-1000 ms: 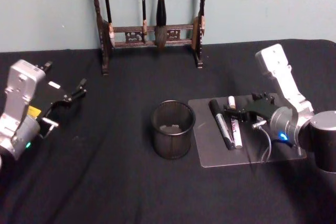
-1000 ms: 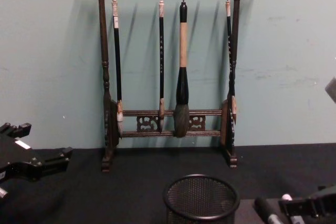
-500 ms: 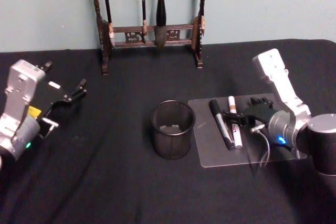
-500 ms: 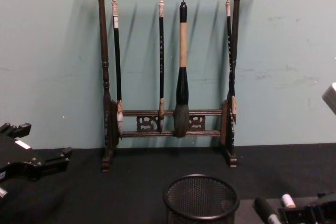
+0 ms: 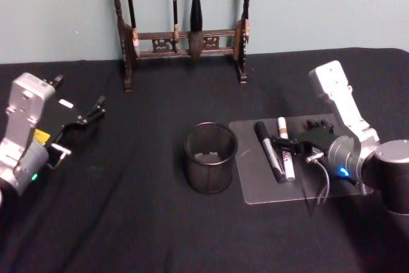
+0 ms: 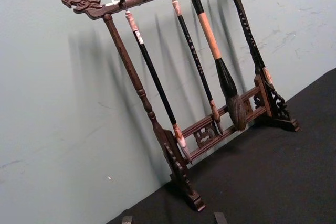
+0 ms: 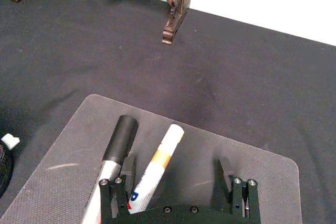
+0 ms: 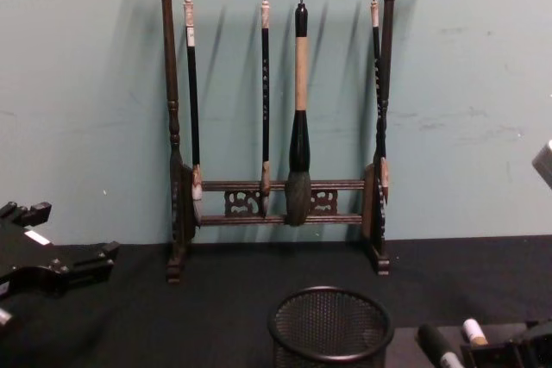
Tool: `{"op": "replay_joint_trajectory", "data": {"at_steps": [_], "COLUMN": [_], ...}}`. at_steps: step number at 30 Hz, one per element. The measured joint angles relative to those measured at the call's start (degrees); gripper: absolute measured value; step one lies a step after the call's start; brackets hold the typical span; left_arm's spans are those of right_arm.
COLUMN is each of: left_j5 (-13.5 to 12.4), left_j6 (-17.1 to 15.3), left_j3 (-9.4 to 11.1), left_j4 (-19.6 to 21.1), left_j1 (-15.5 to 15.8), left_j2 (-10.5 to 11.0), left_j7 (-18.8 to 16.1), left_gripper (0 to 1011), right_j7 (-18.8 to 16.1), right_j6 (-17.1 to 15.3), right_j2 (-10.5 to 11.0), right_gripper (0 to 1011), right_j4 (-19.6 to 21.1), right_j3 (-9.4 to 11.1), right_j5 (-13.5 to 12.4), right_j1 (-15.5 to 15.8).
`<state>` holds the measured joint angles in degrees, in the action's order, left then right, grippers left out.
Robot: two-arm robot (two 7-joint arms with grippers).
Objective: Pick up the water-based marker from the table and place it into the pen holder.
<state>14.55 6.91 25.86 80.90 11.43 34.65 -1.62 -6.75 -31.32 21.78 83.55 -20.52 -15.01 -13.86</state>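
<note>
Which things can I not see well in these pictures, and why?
- Head view: pale bit in the holder, too small to identify.
- Chest view: black marker, cut off by the bottom edge.
- Right wrist view: white marker, lower end hidden by the right claw.

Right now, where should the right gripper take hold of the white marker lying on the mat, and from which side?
Mid-barrel, from straight above. The white marker lies flat on the clear mat, close beside the black-capped marker, so fingers should close across its width, one slipping into that narrow gap. The open right gripper straddles it there.
</note>
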Motion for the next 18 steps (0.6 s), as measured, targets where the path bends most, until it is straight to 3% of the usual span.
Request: {"op": "replay_joint_trajectory", "data": {"at_steps": [18], "left_j5": [0.0], "left_j6": [0.0], "left_j3": [0.0], "left_j4": [0.0], "left_j1": [0.0], "left_j2": [0.0], "left_j7": [0.0], "left_gripper": [1001], "right_j7": [-1.7], "right_j6": [0.0], "right_j2": [-0.9], "right_gripper": [1002], "right_j4": [-0.4], "right_j3": [1.1], "right_j5": [2.2], "right_j1": [0.5]}}
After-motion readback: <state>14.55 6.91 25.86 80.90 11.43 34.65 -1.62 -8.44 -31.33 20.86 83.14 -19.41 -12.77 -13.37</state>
